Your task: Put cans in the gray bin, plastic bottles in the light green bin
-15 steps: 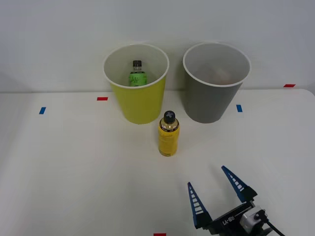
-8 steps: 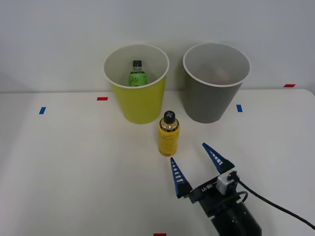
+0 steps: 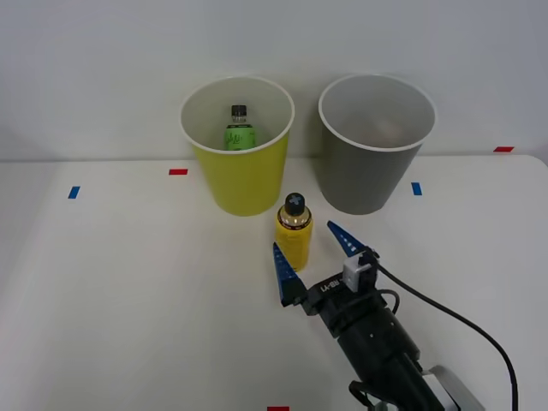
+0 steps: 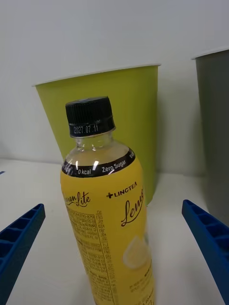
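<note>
The yellow bottle stands on the surface just near of the light green bin; the right hand, spread wide, has advanced to bracket it, ready to close.

Green-label bottle hidden below the shoulder by the lime bin wall, gray bin contents too dim to be made out, yellow bottle base cut off in the wrist view
</note>
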`<state>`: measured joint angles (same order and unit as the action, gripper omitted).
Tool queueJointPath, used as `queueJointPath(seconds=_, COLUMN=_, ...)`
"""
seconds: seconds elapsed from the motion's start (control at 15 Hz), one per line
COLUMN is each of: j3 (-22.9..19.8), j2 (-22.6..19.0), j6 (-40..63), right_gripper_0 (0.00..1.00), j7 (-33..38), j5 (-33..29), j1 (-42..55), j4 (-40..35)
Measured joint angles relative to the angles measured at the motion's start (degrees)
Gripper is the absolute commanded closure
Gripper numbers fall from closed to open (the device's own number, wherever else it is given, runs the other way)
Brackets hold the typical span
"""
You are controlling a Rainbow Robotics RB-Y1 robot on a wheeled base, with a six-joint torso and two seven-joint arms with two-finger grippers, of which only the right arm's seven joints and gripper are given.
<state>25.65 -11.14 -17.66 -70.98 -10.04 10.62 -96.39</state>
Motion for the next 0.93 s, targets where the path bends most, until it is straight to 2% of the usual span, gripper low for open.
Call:
queueJointPath(seconds=0.53, j3=-1.1, j2=2.9, j6=0.3, right_gripper_0=0.0, j7=-1.8, j5=-0.3, j1=-4.5, j4=5.5)
queueJointPath(seconds=0.93, j3=-3.5, j2=7.6, j6=0.2, right_gripper_0=0.0, j7=-3.4, j5=-1.5, j1=-6.2, j4=9.7)
